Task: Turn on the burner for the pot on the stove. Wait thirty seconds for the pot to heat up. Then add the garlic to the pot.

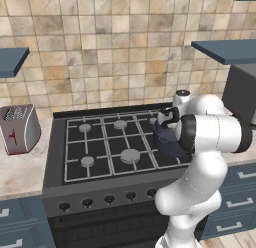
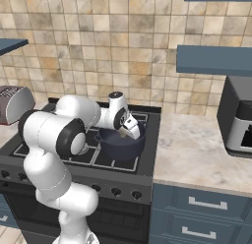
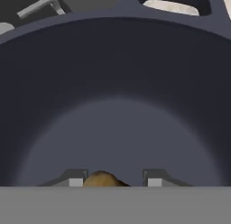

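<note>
Left base view: black-grey gas stove (image 1: 100, 147) with grid grates, round grey burner caps and a row of dark knobs along the front, set into a pale stone table (image 1: 20, 174). Silver toaster (image 1: 19, 128) with a red lever at far left on that table. White arm rising from lower right, bent over the right side of the stove and covering most of the dark navy pot (image 1: 167, 141) that sits on the right-hand grates.

Right base view: same pot (image 2: 120, 145) on the stove's right front area, arm reaching from the left with the pincer (image 2: 129, 132) dipped just over the pot's rim. Grey appliance (image 2: 238, 121) at far right on the table, well apart from the stove.

Hand view: looking down into the pot's dark interior, one loop handle at top. Pincer (image 3: 116, 181) half open, fingertips (image 3: 76, 181) closed on a tan-brown garlic (image 3: 104, 179) clove between them, above the pot floor.
</note>
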